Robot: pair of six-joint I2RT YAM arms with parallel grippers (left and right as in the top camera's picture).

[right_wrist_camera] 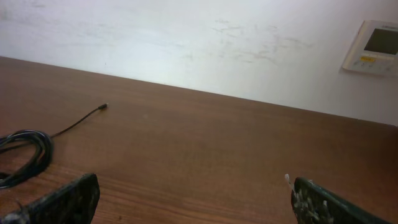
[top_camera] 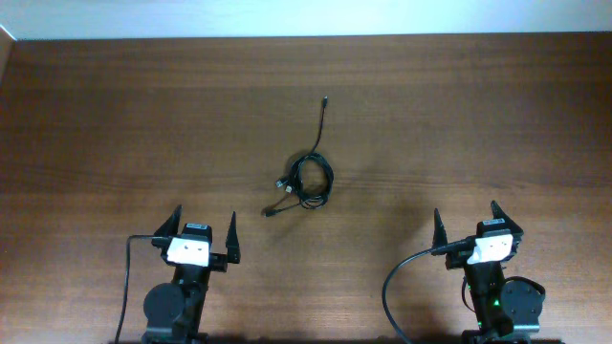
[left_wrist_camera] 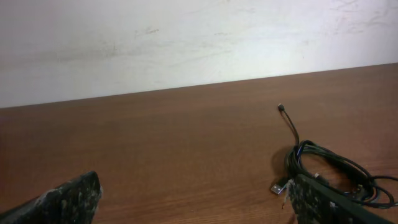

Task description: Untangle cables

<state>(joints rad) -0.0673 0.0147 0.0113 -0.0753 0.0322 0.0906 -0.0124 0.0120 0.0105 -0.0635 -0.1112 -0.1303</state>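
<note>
You have the cables (top_camera: 311, 182) lying as a coiled bundle near the middle of the bench (top_camera: 115, 115). One loose end runs away from you toward the wall (top_camera: 287, 17) behind the bench, and short plug ends trail off the bundle's left side. The left arm's fingers (top_camera: 231, 241) sit near the front edge, before and left of the bundle. The right arm's fingers (top_camera: 439, 232) sit before it and well to its right. Neither pair touches the cables. A wall panel (right_wrist_camera: 373, 46) hangs on the wall, off to the right.
</note>
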